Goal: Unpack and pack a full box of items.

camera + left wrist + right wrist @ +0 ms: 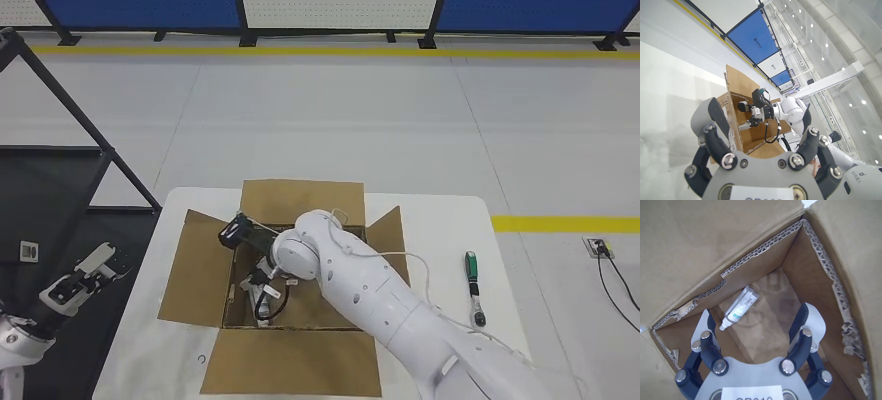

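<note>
An open cardboard box [300, 200] stands in the middle of the white table [440, 230], its four flaps folded out. My right gripper [756, 311] hangs inside the box [810, 285], open and holding nothing. A small clear bottle [741, 306] with a white label and white nozzle lies on the box floor against one wall, just ahead of one finger. From above, the right gripper [262, 290] is low in the box's left half. My left gripper [761, 111] is open and empty, off the table's left edge [85, 275], facing the box [736, 83].
A green-handled tool [472, 275] lies on the table to the right of the box. A black metal frame [90, 150] rises beside the table's left side. The box's cut edges [846, 332] are torn and ragged.
</note>
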`<action>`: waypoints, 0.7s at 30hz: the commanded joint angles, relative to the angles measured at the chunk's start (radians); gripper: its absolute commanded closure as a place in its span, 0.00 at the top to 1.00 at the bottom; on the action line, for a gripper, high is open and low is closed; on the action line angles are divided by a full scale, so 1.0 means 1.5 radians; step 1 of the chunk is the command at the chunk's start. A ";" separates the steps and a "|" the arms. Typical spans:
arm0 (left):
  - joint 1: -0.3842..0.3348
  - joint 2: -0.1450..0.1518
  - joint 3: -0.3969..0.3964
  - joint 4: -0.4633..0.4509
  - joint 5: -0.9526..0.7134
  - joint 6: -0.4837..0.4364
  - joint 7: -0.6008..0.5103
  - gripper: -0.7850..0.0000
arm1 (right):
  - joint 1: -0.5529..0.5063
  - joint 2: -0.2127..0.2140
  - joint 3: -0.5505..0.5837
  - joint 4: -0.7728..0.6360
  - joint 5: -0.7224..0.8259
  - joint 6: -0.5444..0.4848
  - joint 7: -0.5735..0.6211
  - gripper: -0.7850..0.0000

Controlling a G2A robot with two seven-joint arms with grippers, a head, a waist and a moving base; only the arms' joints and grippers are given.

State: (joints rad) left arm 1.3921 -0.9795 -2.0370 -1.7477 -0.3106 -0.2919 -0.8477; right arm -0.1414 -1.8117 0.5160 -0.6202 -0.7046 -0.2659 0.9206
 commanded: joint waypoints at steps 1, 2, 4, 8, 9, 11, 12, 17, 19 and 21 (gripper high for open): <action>0.000 0.000 0.000 0.000 0.000 0.000 0.000 1.00 | -0.010 -0.004 -0.001 -0.003 0.004 0.020 0.007 1.00; 0.000 0.000 0.000 0.000 0.000 0.000 0.000 1.00 | -0.013 -0.005 0.000 0.000 0.008 0.024 0.013 1.00; 0.000 0.000 0.000 0.000 0.000 0.000 0.000 1.00 | -0.022 -0.010 0.000 0.005 0.013 0.058 0.022 1.00; 0.000 0.000 0.000 0.000 0.000 0.000 0.000 1.00 | -0.039 -0.022 0.006 0.017 0.035 0.118 0.015 1.00; 0.000 0.000 0.000 0.000 0.000 0.000 0.000 1.00 | -0.044 -0.024 0.011 0.019 0.049 0.118 0.009 1.00; 0.000 0.000 0.000 0.000 0.000 0.000 0.000 1.00 | -0.046 -0.027 0.015 0.033 0.057 0.129 0.009 1.00; 0.000 0.000 0.000 0.000 0.000 0.000 0.000 1.00 | -0.046 -0.027 0.015 0.033 0.057 0.129 0.009 1.00; 0.000 0.000 0.000 0.000 0.000 0.000 0.000 1.00 | -0.046 -0.027 0.015 0.033 0.057 0.129 0.009 1.00; 0.000 0.000 0.000 0.000 0.000 0.000 0.000 1.00 | -0.046 -0.027 0.015 0.033 0.057 0.129 0.009 1.00; 0.000 0.000 0.000 0.000 0.000 0.000 0.000 1.00 | -0.046 -0.027 0.015 0.033 0.057 0.129 0.009 1.00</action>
State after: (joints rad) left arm 1.3921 -0.9795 -2.0370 -1.7477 -0.3106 -0.2919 -0.8477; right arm -0.2103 -1.8518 0.5385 -0.5702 -0.6193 -0.0717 0.9345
